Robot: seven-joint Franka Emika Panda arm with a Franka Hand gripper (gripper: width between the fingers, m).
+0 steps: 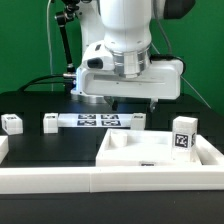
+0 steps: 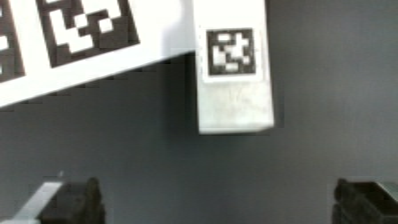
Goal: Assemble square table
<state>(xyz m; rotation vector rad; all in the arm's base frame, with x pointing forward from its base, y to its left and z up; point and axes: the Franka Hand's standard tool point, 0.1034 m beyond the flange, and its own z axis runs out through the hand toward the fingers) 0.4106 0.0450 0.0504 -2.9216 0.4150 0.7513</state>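
Four parts of the square table are short white pegs. The first leg (image 1: 12, 123) lies at the far left of the exterior view, and the second leg (image 1: 50, 122) is a little to its right. The third leg (image 1: 140, 120) lies just off the right end of the marker board (image 1: 97, 120). The fourth leg (image 1: 183, 135) stands upright at the right, by the right rim of the tray-like top (image 1: 118, 152); whether it touches that rim I cannot tell. The top fills the lower right of the frame, on the black table (image 1: 35, 145).

The hand (image 1: 128, 102) hangs over the third leg, spread wide and holding nothing. In the wrist view its dark fingertips (image 2: 71, 200) stand far apart with bare table between them. The leg (image 2: 235, 75) lies ahead of them, one end close to the board (image 2: 71, 40).

All the parts look like light, stiff, smooth plastic that could slide or twist under a loose pinch. I would grip a leg across its narrow width near mid-length, squarely on flat faces. The top looks too broad to span, so its raised rim is the likely hold.
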